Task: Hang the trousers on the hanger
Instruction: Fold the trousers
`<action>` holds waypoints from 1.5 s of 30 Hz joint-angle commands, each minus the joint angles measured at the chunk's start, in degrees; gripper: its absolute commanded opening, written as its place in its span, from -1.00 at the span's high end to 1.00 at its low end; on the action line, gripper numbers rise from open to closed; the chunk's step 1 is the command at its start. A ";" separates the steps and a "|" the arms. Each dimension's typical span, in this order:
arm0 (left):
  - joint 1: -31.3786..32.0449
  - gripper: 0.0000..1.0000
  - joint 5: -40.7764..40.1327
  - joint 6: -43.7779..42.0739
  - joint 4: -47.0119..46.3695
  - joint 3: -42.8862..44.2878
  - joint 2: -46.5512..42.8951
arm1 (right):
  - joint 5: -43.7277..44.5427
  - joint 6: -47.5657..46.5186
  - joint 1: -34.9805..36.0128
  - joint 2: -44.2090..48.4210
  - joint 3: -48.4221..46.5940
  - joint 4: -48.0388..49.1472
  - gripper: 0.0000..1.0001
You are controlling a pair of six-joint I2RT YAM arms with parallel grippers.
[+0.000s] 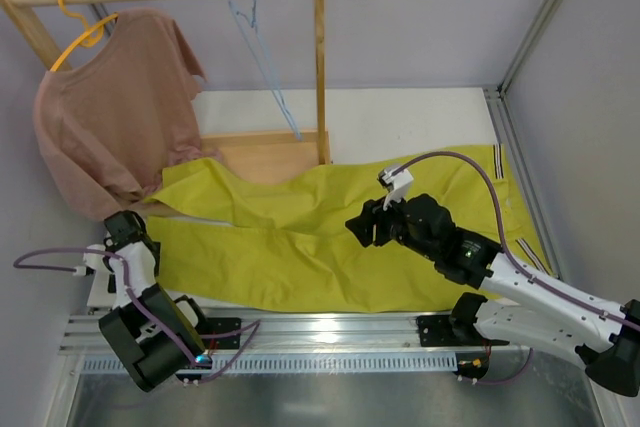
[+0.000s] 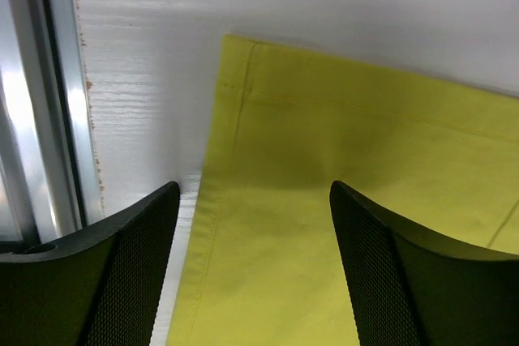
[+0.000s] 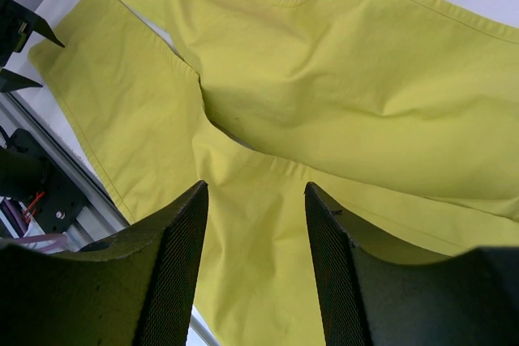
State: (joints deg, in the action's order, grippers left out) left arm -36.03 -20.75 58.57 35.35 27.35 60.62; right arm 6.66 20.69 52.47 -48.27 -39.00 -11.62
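The trousers [image 1: 330, 237] lie flat on the bench [image 1: 420, 117] (the hanger [image 1: 262, 57] hangs behind). Above them the left end effector [image 2: 253, 200] and right end effector [image 3: 255, 192] stand spread, empty.

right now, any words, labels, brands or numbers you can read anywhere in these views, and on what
No text can be read in any view.
trousers: plain cloth, no print or tag showing.
shirt: plain, no print showing.
white clip on the right arm: too small to tell whether it carries any writing.
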 commanded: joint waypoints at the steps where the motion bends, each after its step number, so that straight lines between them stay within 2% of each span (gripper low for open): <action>1: -0.27 -0.50 2.64 3.22 -4.85 -3.61 0.99 | 2.04 -0.38 -0.26 2.47 0.24 0.37 -0.09; 5: -0.27 -0.27 2.21 3.05 -5.30 -4.06 -0.41 | 3.19 -0.91 -0.26 3.97 0.24 -0.42 -0.09; 6: -0.27 -0.02 2.21 2.87 -5.38 -3.89 -0.68 | 3.45 -0.91 -0.26 4.24 0.16 -0.51 -0.09; 8: -0.27 0.32 2.30 2.69 -5.47 -4.24 -1.20 | 4.07 -1.00 -0.26 4.67 -0.11 -0.69 -0.09; 9: -0.27 0.58 2.21 2.96 -5.21 -4.33 -1.47 | 4.15 -1.09 -0.35 4.94 -0.11 -0.77 -0.09; 10: -0.18 0.72 2.03 3.13 -3.99 -3.98 -1.56 | 4.33 -0.91 -0.35 4.94 -0.11 -0.69 -0.09; 11: -0.27 0.99 0.99 4.00 -3.37 -3.63 -1.64 | 4.59 -0.91 -0.35 5.11 -0.11 -0.60 -0.09; 18: -0.01 1.00 -3.24 11.03 7.26 3.66 -2.88 | 6.34 2.68 -0.44 4.42 0.16 -1.56 -0.09; 22: 0.52 0.99 -4.73 17.80 19.38 10.95 -4.80 | 12.23 14.43 -0.44 2.57 -0.11 -4.46 -0.09; 25: 0.61 1.00 -5.70 18.16 24.14 15.18 -7.61 | 16.10 19.64 -0.44 2.48 0.86 -6.83 -0.09; 29: 0.61 0.99 -6.84 17.55 27.92 19.13 -16.64 | 21.99 29.12 -2.45 3.27 0.95 -12.19 -0.10; 32: 0.61 0.99 -5.19 16.59 27.93 21.51 -17.20 | 25.77 31.51 -4.73 3.53 0.16 -17.11 -0.11; 34: 0.61 0.99 -3.08 15.53 24.96 21.69 -17.46 | 26.65 33.63 -8.60 3.45 -0.46 -20.44 -0.20; 40: 0.61 0.99 4.04 10.09 17.40 22.30 -18.79 | 28.50 35.39 -23.79 2.74 -4.67 -29.16 -0.19; 45: 1.14 0.99 11.06 5.17 13.09 21.70 -15.89 | 22.20 34.59 -37.33 -0.50 -6.96 -29.87 -0.20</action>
State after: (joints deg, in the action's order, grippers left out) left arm -35.35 -14.76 68.40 55.35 47.88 43.66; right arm 30.68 53.89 20.64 -46.72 -42.85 -39.46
